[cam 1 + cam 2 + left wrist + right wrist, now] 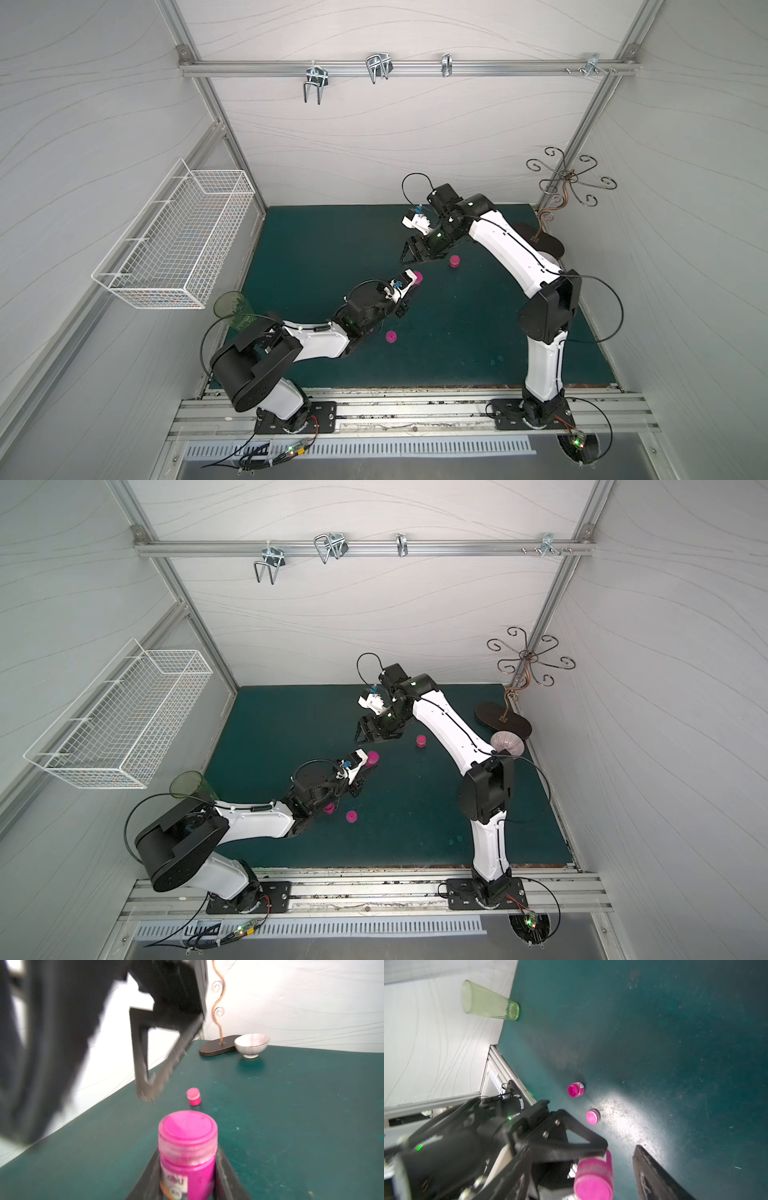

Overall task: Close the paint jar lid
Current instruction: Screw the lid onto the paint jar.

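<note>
A pink paint jar [187, 1167] with its pink lid [188, 1130] sitting on top is held upright near the middle of the green mat. My left gripper [188, 1176] is shut on the jar's body, one finger on each side. In both top views the jar [417, 277] [372, 757] shows at the left gripper's tip. My right gripper [409, 255] hangs just behind and above it, open. In the right wrist view the lidded jar [593, 1178] lies between the spread fingers [652, 1178], with a clear gap to that finger.
Another pink jar [454, 261] stands right of the right gripper. Two more pink pieces [351, 816] [329, 808] lie by the left forearm. A green glass [232, 309] stands at the left edge, a bowl [507, 742] and hook stand [569, 178] at the right, and a wire basket [174, 232] hangs on the left wall.
</note>
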`<action>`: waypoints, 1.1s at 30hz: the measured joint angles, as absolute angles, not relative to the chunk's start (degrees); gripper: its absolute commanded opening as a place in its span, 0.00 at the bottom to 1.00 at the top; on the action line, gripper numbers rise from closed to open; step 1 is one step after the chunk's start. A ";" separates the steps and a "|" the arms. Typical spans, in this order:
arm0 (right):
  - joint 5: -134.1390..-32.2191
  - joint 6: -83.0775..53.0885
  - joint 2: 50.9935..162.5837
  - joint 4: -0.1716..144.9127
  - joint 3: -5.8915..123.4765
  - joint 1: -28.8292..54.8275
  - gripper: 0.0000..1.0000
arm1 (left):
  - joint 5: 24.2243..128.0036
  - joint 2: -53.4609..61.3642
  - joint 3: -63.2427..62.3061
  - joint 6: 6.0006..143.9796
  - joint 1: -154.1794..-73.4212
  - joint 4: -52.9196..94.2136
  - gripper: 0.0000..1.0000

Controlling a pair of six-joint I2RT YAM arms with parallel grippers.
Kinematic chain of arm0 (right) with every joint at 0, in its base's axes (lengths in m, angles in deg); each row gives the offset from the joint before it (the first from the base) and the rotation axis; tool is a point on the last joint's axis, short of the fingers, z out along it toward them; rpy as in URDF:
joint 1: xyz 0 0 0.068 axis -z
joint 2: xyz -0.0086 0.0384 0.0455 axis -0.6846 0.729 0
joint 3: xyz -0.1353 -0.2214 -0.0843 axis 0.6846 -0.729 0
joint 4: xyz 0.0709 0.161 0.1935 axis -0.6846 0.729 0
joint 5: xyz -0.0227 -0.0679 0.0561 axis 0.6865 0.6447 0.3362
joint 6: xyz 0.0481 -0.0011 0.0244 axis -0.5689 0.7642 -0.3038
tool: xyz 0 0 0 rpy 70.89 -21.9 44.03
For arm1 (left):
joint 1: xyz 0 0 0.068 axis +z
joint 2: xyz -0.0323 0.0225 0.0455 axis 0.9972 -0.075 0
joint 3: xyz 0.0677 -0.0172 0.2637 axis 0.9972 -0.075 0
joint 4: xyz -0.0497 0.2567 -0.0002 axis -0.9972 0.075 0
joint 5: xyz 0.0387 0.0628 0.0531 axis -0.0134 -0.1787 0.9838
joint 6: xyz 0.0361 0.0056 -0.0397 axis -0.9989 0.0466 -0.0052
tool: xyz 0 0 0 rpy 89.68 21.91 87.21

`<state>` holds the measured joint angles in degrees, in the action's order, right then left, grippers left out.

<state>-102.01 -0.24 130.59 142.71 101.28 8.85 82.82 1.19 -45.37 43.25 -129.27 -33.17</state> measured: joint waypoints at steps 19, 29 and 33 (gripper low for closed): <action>-106.27 26.51 119.50 143.80 82.92 11.34 0.80 | 56.22 5.36 -46.18 54.57 -121.86 -24.86 0.00; -108.11 39.34 117.08 141.61 78.96 9.20 0.77 | 50.91 5.43 -44.08 54.76 -121.32 -19.55 0.00; -107.85 41.04 118.26 141.02 79.64 8.28 0.74 | 50.39 5.41 -44.01 54.74 -121.32 -18.90 0.00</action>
<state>-107.85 41.04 118.26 141.02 79.64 8.28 50.39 5.41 -44.01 54.74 -121.32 -18.90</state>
